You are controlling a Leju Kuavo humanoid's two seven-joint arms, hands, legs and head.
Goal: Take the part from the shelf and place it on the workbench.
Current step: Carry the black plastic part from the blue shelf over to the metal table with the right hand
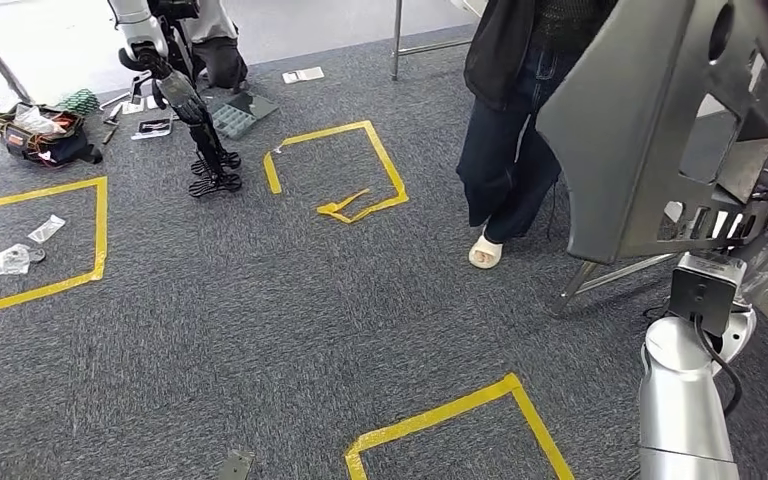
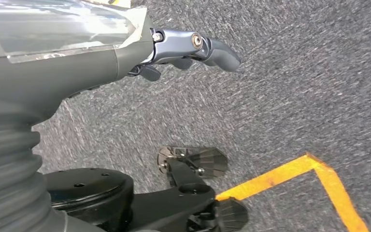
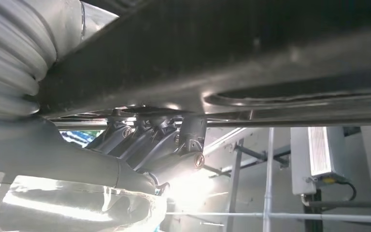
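A large grey sheet-metal part [image 1: 640,130] with cut-out holes hangs high at the right of the head view. My right arm [image 1: 685,390] rises beneath it. In the right wrist view my right hand [image 3: 149,145] grips the part's dark lower edge [image 3: 251,58], fingers pressed up against it. My left hand [image 2: 193,50] hangs over the grey carpet, thumb stretched out, holding nothing.
A person [image 1: 505,120] in dark clothes and a white slipper stands just left of the part. Another robot [image 1: 185,90] stands at the far left beside a tool bag [image 1: 45,135]. Yellow tape squares [image 1: 345,165] mark the carpet. A metal frame leg [image 1: 600,275] slants under the part.
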